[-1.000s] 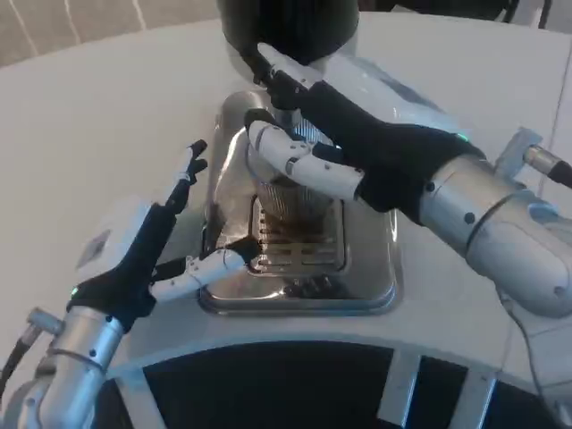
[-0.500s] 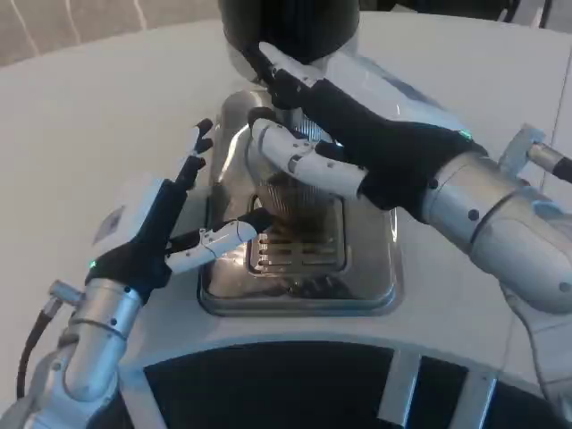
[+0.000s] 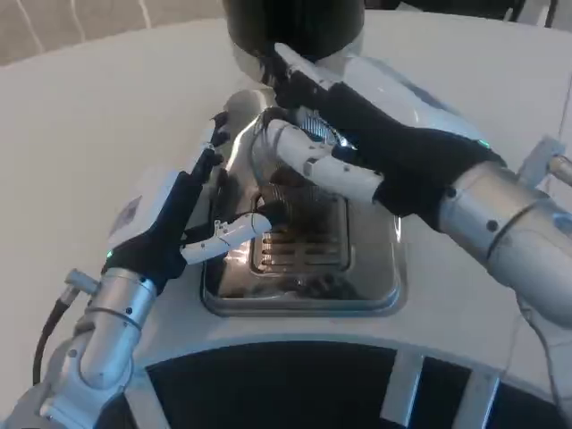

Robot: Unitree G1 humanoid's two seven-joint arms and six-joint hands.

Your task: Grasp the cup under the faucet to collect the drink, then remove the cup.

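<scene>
Head view: cup (image 3: 288, 192) on drip tray, in no robot hand

A shiny silver drip tray (image 3: 375, 286) with a slotted grate sits on the white table (image 3: 89, 116), below a black dispenser (image 3: 295, 22).

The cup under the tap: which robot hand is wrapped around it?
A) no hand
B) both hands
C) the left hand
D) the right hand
A: the right hand is open above the cup on the shiny drip tray, while the left hand is beside the tray with fingers spread, holding nothing.
</scene>
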